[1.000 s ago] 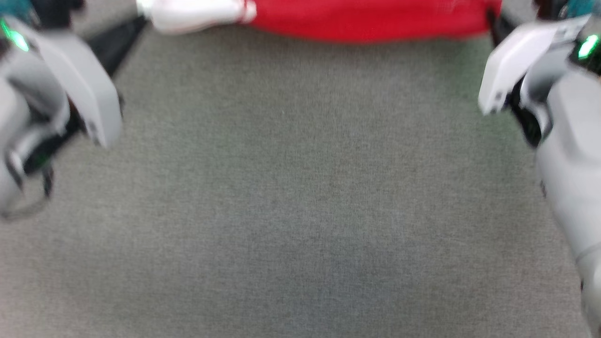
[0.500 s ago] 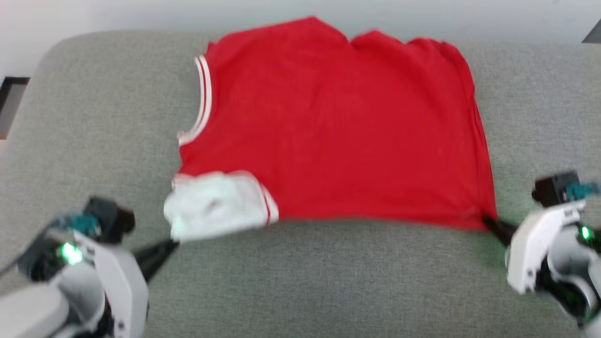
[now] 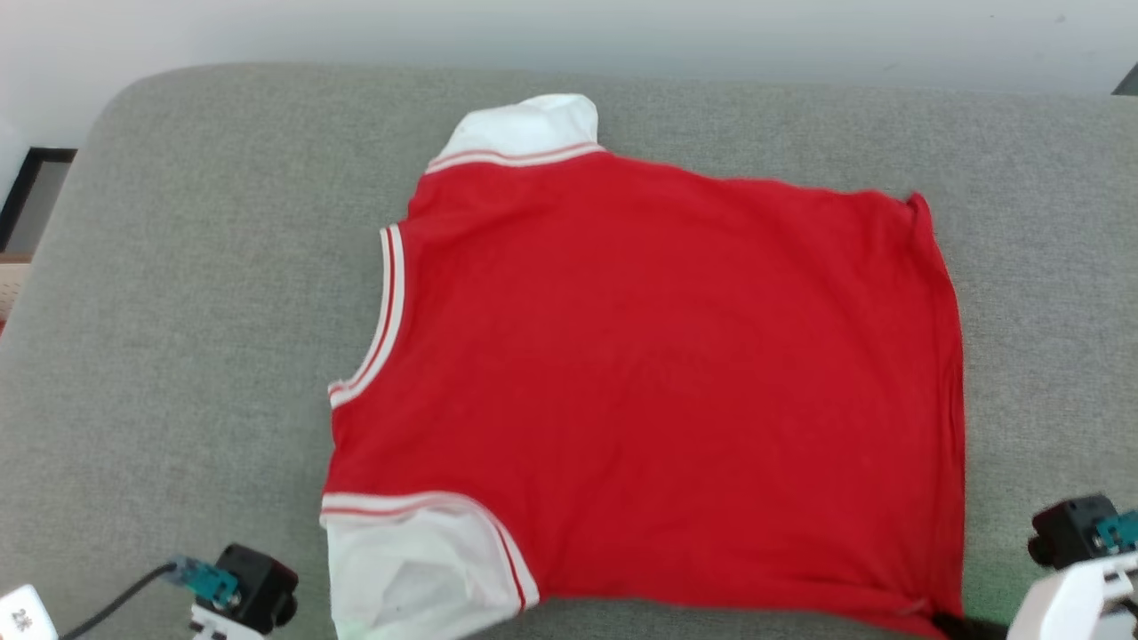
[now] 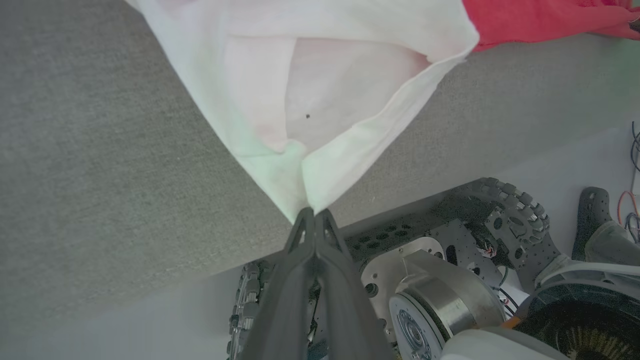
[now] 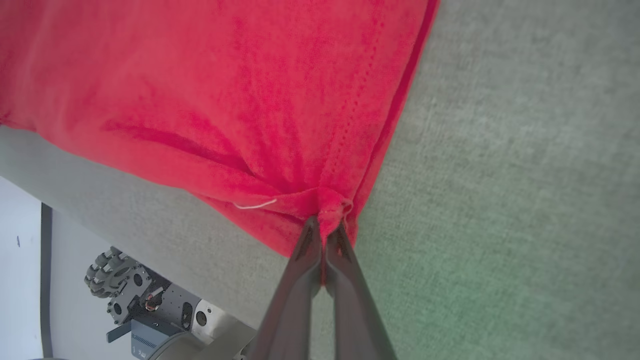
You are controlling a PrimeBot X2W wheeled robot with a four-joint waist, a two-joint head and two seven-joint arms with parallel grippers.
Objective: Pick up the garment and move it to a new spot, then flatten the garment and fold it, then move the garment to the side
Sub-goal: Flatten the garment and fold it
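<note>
The garment [image 3: 658, 382], a red sleeveless jersey with white-and-red striped trim, lies spread plain-side up on the grey cushion [image 3: 196, 293]. White lining shows at its near left corner [image 3: 400, 569] and at the far end. My left gripper [image 4: 314, 214] is shut on the white corner of the garment [image 4: 310, 100]. My right gripper [image 5: 325, 226] is shut on the bunched red corner of the garment [image 5: 225, 90]. In the head view, that right gripper's dark tips [image 3: 965, 628] meet the near right corner; only the left wrist camera block [image 3: 253, 591] shows at the lower left.
A pale wall [image 3: 569, 36] runs behind the cushion's far edge. The robot's wheeled base [image 4: 450, 260] sits below the cushion's near edge, and its wheel [image 5: 112, 272] shows too. Bare grey cushion lies left and right of the jersey.
The head camera has tilted up, bringing the whole jersey into view. The jersey now lies spread wider and flatter, pulled toward the near edge; both grippers stay shut on its near corners.
</note>
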